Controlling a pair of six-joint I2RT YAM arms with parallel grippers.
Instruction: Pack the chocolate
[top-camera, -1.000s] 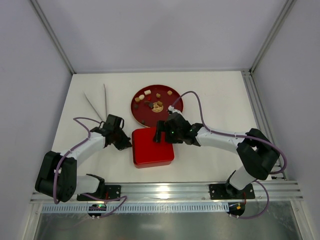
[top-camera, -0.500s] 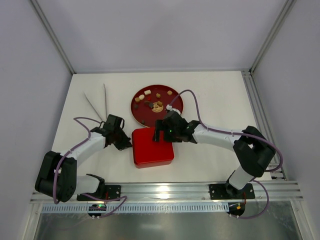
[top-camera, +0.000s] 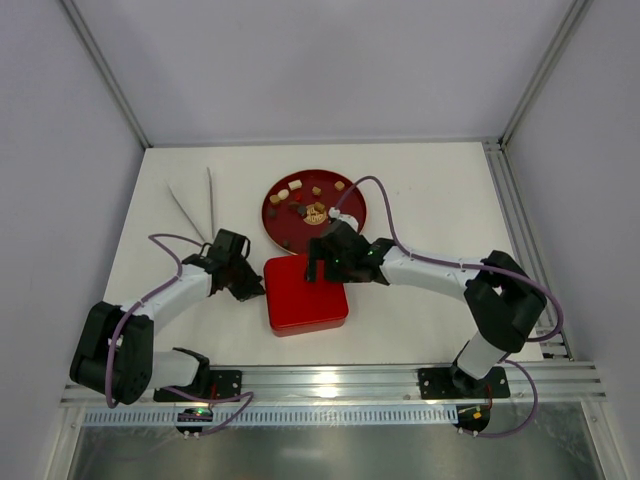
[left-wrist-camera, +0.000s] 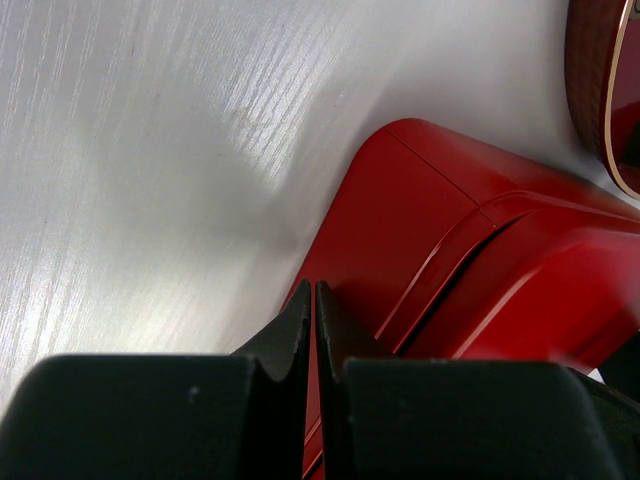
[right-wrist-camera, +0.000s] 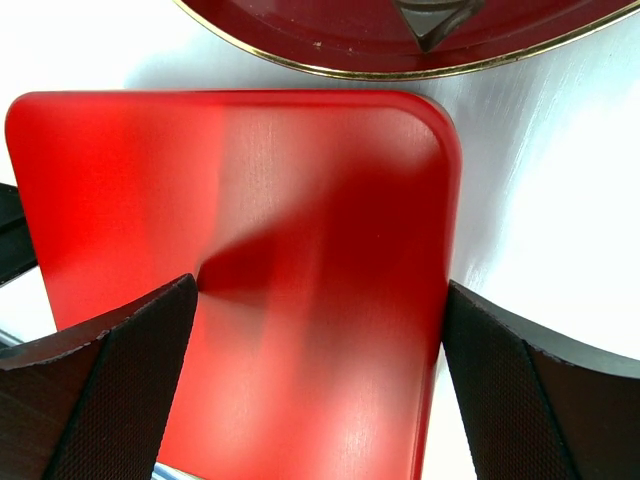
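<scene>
The chocolate, several brown, tan and cream pieces, lies on a round dark-red plate at the back. In front of it stands a square red box with its flat lid on top. My left gripper is shut, its tips pressed against the box's left side, just under the lid. My right gripper hangs open over the lid's far edge. Its fingers spread about half as wide as the lid, with nothing gripped.
Two thin white sticks lie at the back left. The plate's gold rim runs close beyond the box. My left fingers show at the lid's left edge. White cell walls stand on three sides.
My right arm has crept slightly left and toward the plate over the lid. The left arm and the box have stayed put.
</scene>
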